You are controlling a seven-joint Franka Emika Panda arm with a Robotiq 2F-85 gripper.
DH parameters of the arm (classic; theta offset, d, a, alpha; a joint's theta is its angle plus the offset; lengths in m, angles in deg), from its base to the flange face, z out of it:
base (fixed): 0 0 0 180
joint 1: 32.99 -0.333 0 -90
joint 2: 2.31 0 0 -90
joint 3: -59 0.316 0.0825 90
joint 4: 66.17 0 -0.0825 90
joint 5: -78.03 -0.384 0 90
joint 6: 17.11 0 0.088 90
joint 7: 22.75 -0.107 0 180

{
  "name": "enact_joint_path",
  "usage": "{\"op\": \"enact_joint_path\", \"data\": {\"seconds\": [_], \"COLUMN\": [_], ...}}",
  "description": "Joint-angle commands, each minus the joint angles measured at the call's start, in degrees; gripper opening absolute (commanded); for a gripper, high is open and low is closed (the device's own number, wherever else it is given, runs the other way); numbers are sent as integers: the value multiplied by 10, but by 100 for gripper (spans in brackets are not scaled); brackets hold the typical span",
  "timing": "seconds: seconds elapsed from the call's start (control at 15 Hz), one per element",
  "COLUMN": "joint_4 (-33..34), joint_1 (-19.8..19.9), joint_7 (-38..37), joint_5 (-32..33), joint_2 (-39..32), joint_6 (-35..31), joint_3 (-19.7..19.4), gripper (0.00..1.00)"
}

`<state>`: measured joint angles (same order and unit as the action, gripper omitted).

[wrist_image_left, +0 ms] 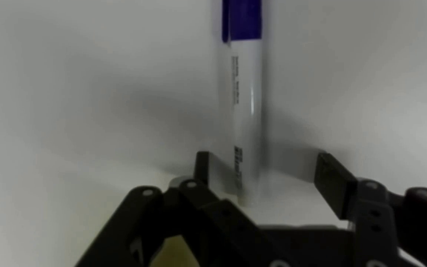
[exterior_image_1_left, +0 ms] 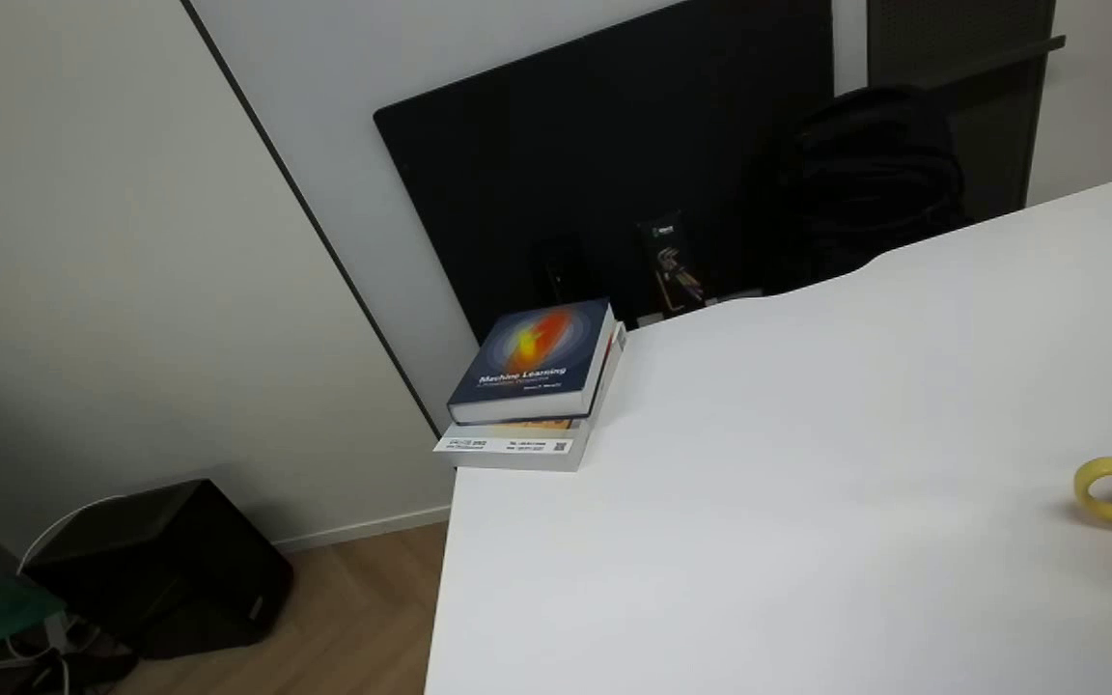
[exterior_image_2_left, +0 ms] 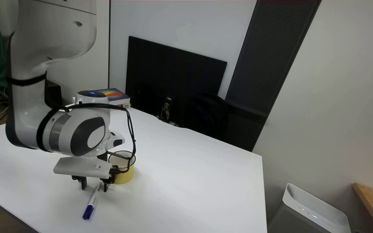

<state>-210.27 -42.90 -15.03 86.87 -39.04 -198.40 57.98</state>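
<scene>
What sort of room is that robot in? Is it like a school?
Probably an office or a lab, but I can't be sure. There's a robot arm over a big white table, a thick Machine Learning book stacked at the table's corner, and a marker lying on the table too.

Two stacked books [exterior_image_1_left: 527,386], the upper titled Machine Learning, on a corner of the white counter [exterior_image_1_left: 768,541]; beyond it, a black panel [exterior_image_1_left: 604,154] and backpack [exterior_image_1_left: 870,183].

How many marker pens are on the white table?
1. The marker pen lies on the table, its end opposite the dark cap between the open jaws. More might be hidden behind the arm.
</scene>
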Motion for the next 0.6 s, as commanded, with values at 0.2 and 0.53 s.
{"op": "enact_joint_path", "data": {"seconds": [0.2, 0.53], "joint_4": [15, 15], "joint_1": [14, 35], "joint_7": [-3, -6], "joint_5": [-4, -8], "joint_2": [-13, -7], "joint_6": [-4, 7], "joint_3": [5, 8], "gripper": [27, 5]}}
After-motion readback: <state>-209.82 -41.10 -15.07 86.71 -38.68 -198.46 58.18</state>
